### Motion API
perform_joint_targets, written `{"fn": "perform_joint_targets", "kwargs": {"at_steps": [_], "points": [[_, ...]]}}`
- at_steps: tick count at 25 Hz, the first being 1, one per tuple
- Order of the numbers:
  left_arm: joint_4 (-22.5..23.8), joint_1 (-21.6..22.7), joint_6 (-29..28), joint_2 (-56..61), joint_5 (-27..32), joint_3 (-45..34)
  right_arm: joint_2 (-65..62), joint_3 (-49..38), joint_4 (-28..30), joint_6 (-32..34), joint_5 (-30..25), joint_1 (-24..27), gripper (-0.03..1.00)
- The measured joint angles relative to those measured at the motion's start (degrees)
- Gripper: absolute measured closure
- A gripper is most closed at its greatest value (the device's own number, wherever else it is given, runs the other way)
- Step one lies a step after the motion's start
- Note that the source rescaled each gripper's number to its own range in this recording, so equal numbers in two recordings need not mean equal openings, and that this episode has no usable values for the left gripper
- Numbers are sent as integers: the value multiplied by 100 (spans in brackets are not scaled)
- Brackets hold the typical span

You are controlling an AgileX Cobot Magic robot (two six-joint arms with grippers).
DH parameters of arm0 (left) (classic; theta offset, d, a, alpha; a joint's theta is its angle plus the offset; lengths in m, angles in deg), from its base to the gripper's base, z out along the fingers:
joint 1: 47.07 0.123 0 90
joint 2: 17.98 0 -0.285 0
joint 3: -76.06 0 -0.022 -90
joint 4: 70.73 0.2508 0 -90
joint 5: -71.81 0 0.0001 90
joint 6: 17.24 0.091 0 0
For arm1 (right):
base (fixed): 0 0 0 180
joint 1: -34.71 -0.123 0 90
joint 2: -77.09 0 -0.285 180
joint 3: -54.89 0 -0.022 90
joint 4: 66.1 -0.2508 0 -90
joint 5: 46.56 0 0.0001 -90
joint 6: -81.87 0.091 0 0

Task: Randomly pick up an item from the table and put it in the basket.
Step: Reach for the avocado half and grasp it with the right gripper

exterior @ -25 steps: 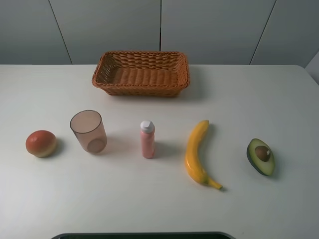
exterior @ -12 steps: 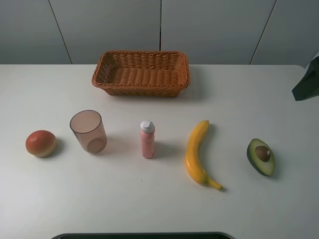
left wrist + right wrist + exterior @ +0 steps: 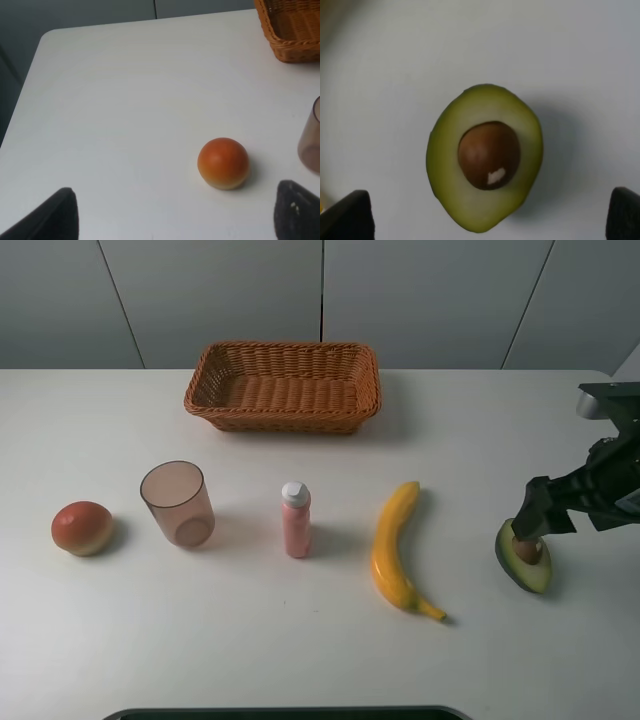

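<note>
The right end effector [image 3: 535, 522] hangs just over the avocado half [image 3: 485, 155], which lies pit up at the 3 o'clock end of the bench [image 3: 470, 440]; its fingers [image 3: 345, 215] are wide apart, one on each side, and grip nothing. The left end effector [image 3: 172, 222] is wide apart and empty, near the orange-red fruit [image 3: 223, 163] at 9 o'clock. The banana [image 3: 393, 545] lies at the avocado's 9 o'clock, and the wicker basket [image 3: 280, 423] sits at 12 o'clock.

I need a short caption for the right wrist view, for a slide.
Halved avocado, pit up, on the white table, under the open right gripper.
</note>
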Motion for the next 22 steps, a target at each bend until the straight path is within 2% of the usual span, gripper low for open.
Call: {"fn": "perform_joint_targets", "kwargs": {"at_steps": [4,9,22], "points": [[0,0,0,0,0,0,368,-172,-34,-39,437,-236,-3],[0,0,0,0,0,0,912,-172,-124,-48,783,-291,-3],[0,0,0,0,0,0,1582,-193,-157,-75,1234,-291,-3]]}}
